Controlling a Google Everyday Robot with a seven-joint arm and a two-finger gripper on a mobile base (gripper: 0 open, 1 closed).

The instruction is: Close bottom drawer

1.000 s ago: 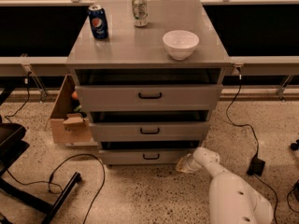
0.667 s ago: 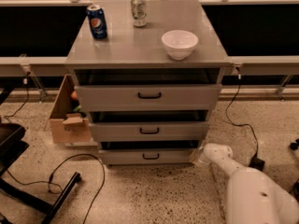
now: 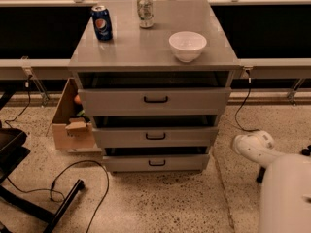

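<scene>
Now the claw (image 3: 242,144), at the tip of the white arm, sits low at the right, well apart from the bottom drawer (image 3: 156,163); whether it is released or clenched cannot be told. The drawer lies lowest in the cabinet, long axis left to right, its flat front facing the camera, pulled slightly out. A second ago the claw was just beside its right corner; it has since drawn off rightward. Speckled floor (image 3: 165,203) lies open before the front; a cardboard box (image 3: 73,135) stands left.
</scene>
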